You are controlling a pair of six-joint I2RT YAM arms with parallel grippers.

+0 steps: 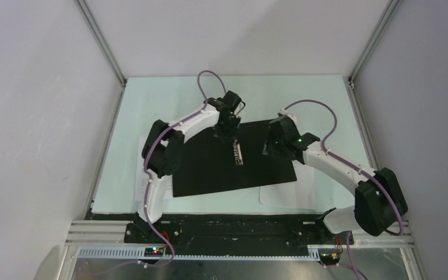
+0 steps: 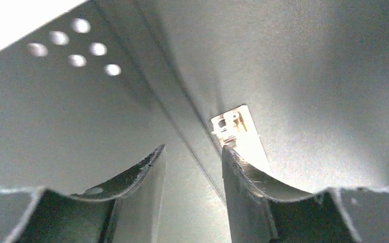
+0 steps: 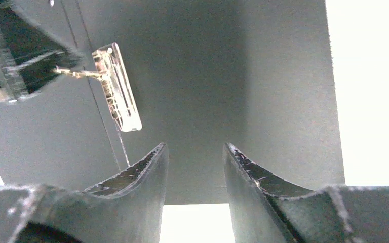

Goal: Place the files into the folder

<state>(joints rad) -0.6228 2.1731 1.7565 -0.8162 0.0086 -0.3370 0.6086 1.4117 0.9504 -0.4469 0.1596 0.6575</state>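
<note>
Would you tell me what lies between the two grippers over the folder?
A small silvery clip, on the black inside of the open folder, seen in the top view.

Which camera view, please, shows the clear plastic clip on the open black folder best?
The right wrist view: the clear plastic clip lies whole and close on the black folder. The left wrist view shows only its end, partly behind the left gripper; the top external view shows it small at the folder's middle.
</note>
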